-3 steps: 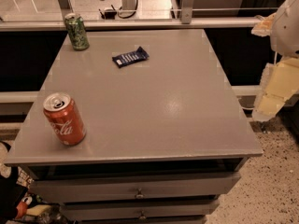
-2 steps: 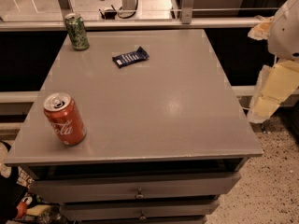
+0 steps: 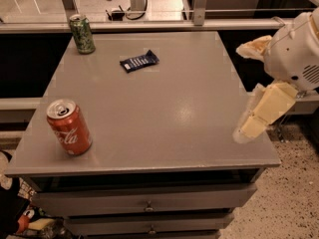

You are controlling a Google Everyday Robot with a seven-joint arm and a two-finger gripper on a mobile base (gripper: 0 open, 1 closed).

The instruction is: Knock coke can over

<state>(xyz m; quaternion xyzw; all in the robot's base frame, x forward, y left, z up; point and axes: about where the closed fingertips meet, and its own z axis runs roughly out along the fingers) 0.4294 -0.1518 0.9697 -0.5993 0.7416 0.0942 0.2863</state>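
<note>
The coke can [image 3: 69, 127], red with white script and a silver top, stands upright near the front left corner of the grey table [image 3: 164, 108]. My gripper [image 3: 241, 90] is at the table's right edge, far to the right of the can. It is open and empty. One pale finger [image 3: 254, 46] points left above the other finger [image 3: 261, 111], which hangs down over the table's right front corner.
A green can [image 3: 81, 33] stands upright at the back left corner. A dark blue snack bar wrapper [image 3: 139, 61] lies flat behind the table's middle. A railing runs behind the table. Drawers sit below its front edge. Speckled floor is at the right.
The gripper has moved a little to the left, from beside the table's right edge to over it. The cans and the wrapper have not moved.
</note>
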